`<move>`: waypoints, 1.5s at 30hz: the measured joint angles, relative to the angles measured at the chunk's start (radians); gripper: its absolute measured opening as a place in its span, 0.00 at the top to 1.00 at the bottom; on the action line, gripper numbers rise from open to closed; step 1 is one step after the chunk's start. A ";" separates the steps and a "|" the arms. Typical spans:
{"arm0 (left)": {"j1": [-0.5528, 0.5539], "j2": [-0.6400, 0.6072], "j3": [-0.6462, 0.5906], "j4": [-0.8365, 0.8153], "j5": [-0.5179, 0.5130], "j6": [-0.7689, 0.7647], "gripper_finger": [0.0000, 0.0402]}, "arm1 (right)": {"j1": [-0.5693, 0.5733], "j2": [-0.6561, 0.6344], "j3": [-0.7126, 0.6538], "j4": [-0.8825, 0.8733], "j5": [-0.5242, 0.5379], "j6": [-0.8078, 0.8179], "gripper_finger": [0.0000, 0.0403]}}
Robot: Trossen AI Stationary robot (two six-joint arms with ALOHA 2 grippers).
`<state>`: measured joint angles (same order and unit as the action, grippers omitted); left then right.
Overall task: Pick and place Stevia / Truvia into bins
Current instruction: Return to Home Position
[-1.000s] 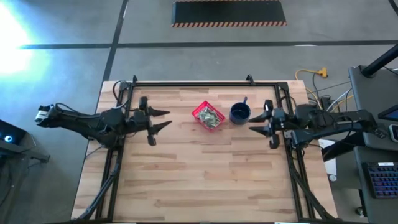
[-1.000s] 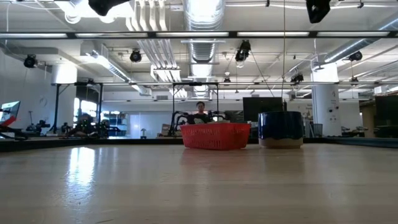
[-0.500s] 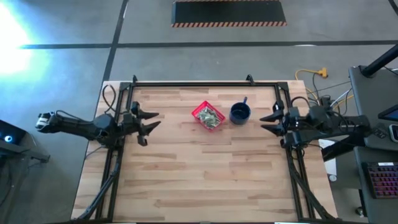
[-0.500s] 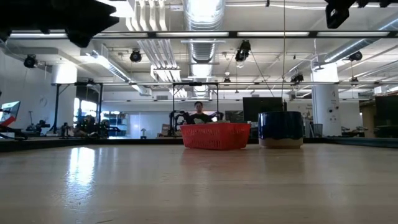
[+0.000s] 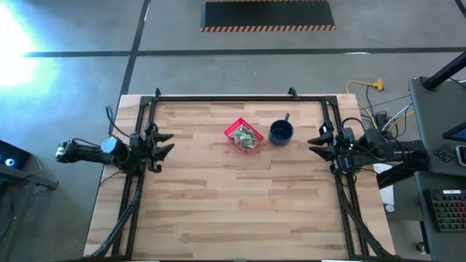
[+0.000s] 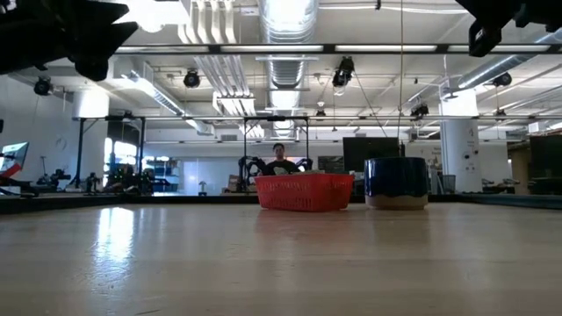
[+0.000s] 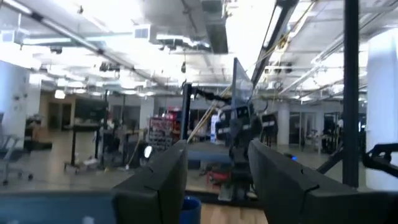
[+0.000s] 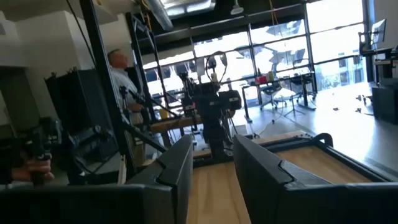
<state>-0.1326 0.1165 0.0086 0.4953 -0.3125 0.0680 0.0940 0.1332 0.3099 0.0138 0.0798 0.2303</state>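
Observation:
The red basket [image 5: 244, 136] stands on the table's far middle, with pale green and white sachets [image 5: 247, 137] lying inside it. In the low view the red basket [image 6: 304, 190] sits left of the blue mug [image 6: 396, 183]. My left gripper [image 5: 165, 143] is open at the table's left edge, pointing right, holding nothing. My right gripper [image 5: 314, 140] is open at the right edge, pointing left, right of the mug. In the wrist views my left gripper [image 7: 217, 180] and my right gripper [image 8: 211, 165] each show a clear gap.
A dark blue mug [image 5: 280, 132] stands just right of the basket. A black frame [image 5: 226, 97] runs along the table's far, left and right edges. Bare wood [image 5: 240, 204] fills the near half. A person [image 8: 121, 71] stands beyond the table in the right wrist view.
Both arms have drawn back outward: my left gripper toward the table's left edge, my right gripper toward the right edge, away from the basket and mug. Both have stayed open. The basket, sachets and mug have not moved.

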 joint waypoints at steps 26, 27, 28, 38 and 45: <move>0.000 -0.088 -0.002 -0.036 0.092 0.113 0.61 | 0.000 -0.130 -0.302 0.253 -0.028 0.138 0.83; 0.000 -0.087 -0.002 -0.041 0.103 0.113 0.61 | 0.000 -0.131 -0.302 0.252 -0.028 0.139 0.83; 0.000 -0.089 -0.002 -0.044 0.117 0.113 0.61 | 0.000 -0.133 -0.302 0.256 -0.028 0.138 0.83; 0.000 -0.087 -0.003 -0.195 0.185 0.068 0.61 | 0.000 -0.132 -0.301 0.241 -0.021 0.111 0.81; 0.000 -0.079 -0.003 -0.318 0.186 0.015 0.61 | 0.000 -0.130 -0.301 0.132 -0.019 0.127 0.83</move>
<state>-0.1329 0.0373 0.0053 0.1772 -0.1268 0.0831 0.0937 0.0032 0.0090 0.1463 0.0605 0.3578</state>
